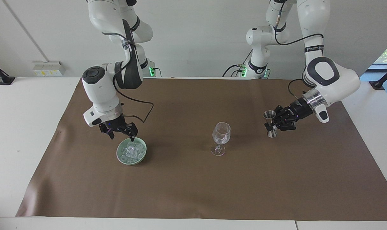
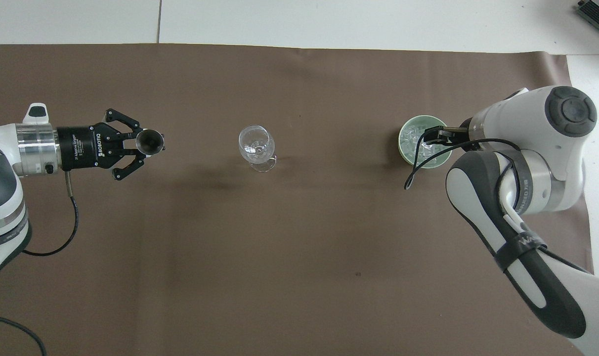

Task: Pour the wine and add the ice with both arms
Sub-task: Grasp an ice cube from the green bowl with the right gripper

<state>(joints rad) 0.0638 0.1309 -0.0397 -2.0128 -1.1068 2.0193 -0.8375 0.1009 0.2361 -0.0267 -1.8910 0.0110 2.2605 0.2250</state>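
Ice [image 1: 132,150] is sitting heaped in a green bowl [image 1: 120,158] toward the right arm's end of the table [image 1: 27,134]; right claw [image 1: 121,134] is hanging spread wide just over it, likely lining up a grab. Wine glass [image 1: 221,133] is standing mid-mat, contents unclear. Left claw [image 1: 274,122] is gripping a jigger [image 1: 269,116] upright, beside the glass, well apart.

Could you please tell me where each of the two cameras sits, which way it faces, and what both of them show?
Facing view: high across the table, looking at the robots; both arms show down to their bases, left gripper holding a metal jigger, right gripper over the green bowl.
Overhead view: high above the robots' end, looking forward and steeply down; forearms and grippers enter from the bottom corners.
Shared: wine glass, bowl of ice, jigger, brown mat, half a turn apart.
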